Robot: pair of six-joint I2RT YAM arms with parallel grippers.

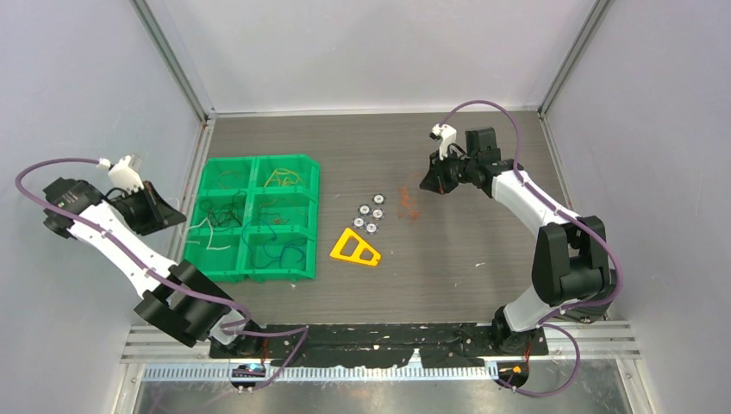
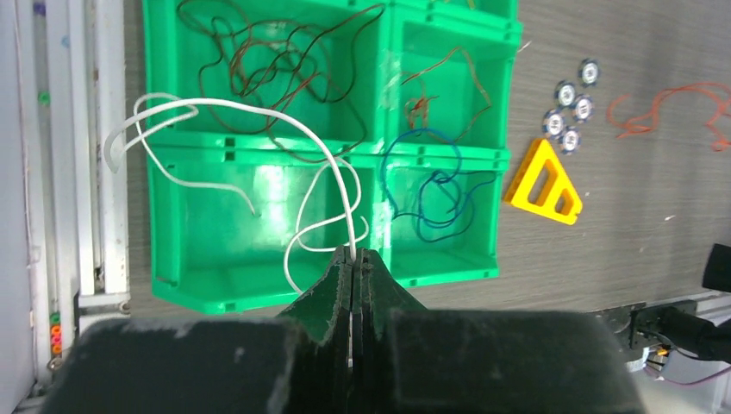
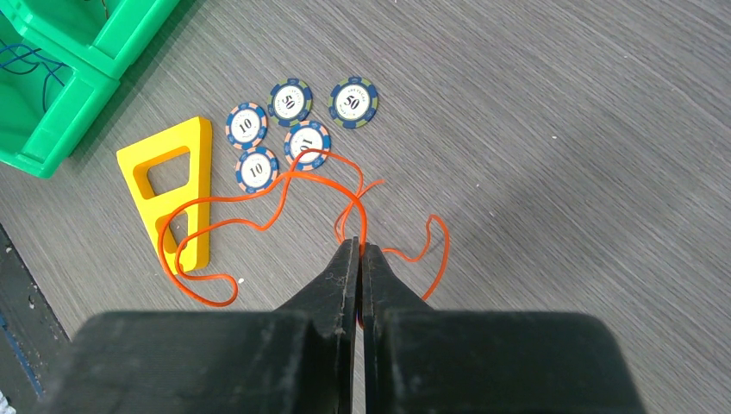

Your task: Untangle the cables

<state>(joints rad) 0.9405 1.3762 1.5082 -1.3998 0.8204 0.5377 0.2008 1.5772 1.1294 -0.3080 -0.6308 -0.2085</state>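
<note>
My left gripper (image 2: 354,252) is shut on a white cable (image 2: 259,105), which arcs up and loops over the near-left compartments of the green tray (image 2: 215,297). In the top view this gripper (image 1: 175,216) hangs at the tray's left edge (image 1: 259,158). My right gripper (image 3: 359,244) is shut on an orange cable (image 3: 221,304), whose curls trail over the table, a yellow triangle and a chip. In the top view it (image 1: 428,183) is just above the orange cable (image 1: 409,203). Other tray compartments hold brown (image 2: 259,69), blue (image 2: 431,198), yellow (image 1: 283,178) and black (image 1: 220,211) cables.
A yellow triangular piece (image 1: 354,248) lies on the table right of the tray, with several poker chips (image 1: 371,214) just beyond it. The tray corner shows in the right wrist view (image 3: 52,129). Grey walls close the back and both sides.
</note>
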